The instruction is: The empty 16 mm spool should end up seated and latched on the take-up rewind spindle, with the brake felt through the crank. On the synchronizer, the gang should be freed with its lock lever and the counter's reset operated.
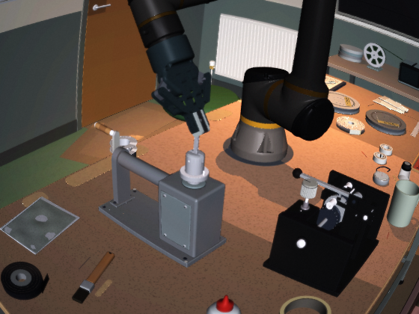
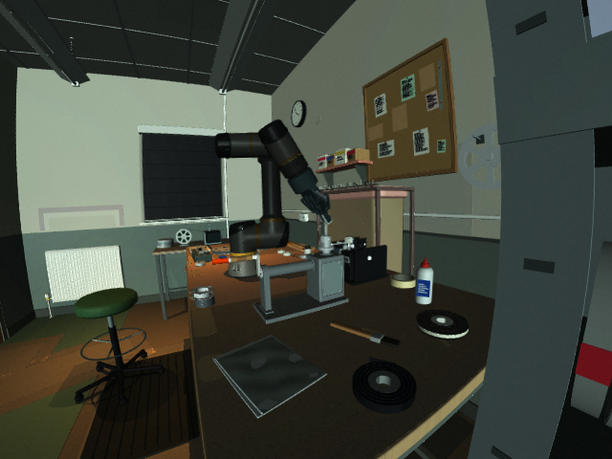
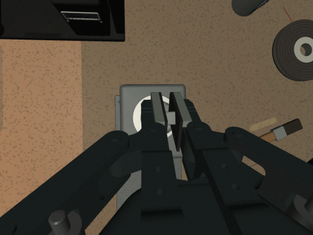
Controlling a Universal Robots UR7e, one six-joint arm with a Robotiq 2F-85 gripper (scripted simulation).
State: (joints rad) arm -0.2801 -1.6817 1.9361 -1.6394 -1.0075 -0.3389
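Observation:
The grey rewind stand (image 1: 164,203) sits mid-table with its spindle (image 1: 194,163) pointing up from the gearbox and no spool on it. A thin latch tab (image 1: 196,142) rises from the spindle top, and my gripper (image 1: 198,129) stands directly above, closed on that tab (image 3: 171,118). The crank handle (image 1: 103,129) with its wooden grip sticks out at the far left end of the stand's arm. The black synchronizer (image 1: 325,228) sits to the right, with its lock lever (image 1: 318,181) and knurled knob on top. I cannot pick out the empty spool for certain.
The robot base (image 1: 262,138) stands just behind the stand. A brush (image 1: 93,276), a black tape roll (image 1: 22,280), a glass plate (image 1: 39,224), a glue bottle (image 1: 224,304) and a cup (image 1: 402,203) lie around the table; film cans and reels are at the back right.

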